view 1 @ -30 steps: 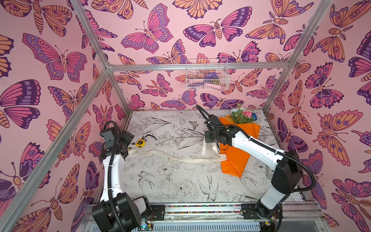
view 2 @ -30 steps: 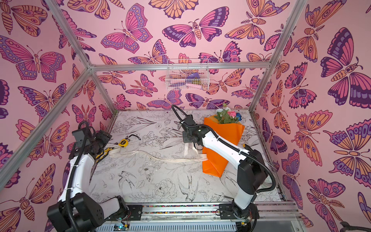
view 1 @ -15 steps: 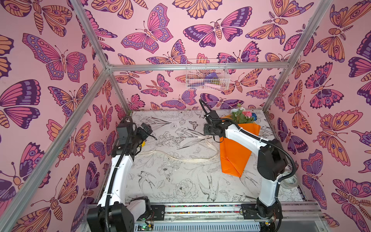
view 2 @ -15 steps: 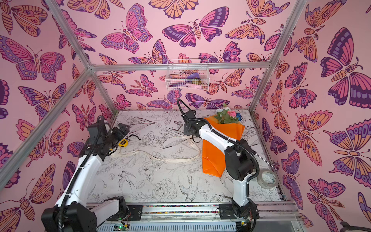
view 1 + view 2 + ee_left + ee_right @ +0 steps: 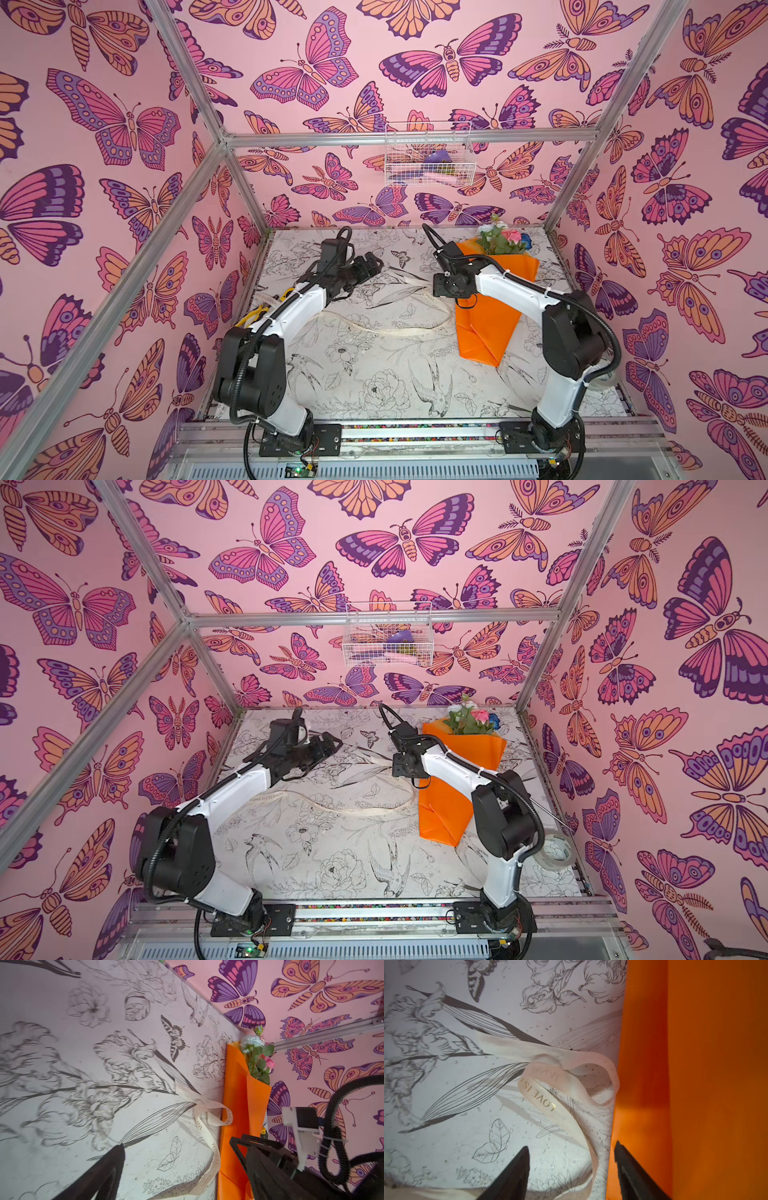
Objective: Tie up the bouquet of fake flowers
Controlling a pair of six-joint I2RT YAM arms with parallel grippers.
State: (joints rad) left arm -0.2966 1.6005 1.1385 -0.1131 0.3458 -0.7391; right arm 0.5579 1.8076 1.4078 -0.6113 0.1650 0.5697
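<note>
Bouquet [image 5: 490, 316] lies flat on the R side of the table [image 5: 374, 386]. It's a smooth, bright-orange paper cone w/ crisp folds, narrow tip toward the front and wide mouth toward the back wall. Pink, white & blue blooms + green leaves poke out there.

Cream ribbon [image 5: 395, 331] is thin and flat, faintly ribbed w/ gold lettering. It snakes over the b&w floral-print surface from by the L arm to the cone's inner edge, where it curls into a loose loop touching the paper.

R gripper [image 5: 572, 1147]: black pointed fingers spread apart, just beside that edge. A slack ribbon strand shows btwn them, nothing pinched.

L gripper [image 5: 372, 265]: also spread wide & empty, held over the table's back half, well apart from the bouquet.

Clear tape roll [image 5: 556, 850] sits at the table's R edge near the R arm. A white wire basket [image 5: 428, 154] hangs on the back wall.
</note>
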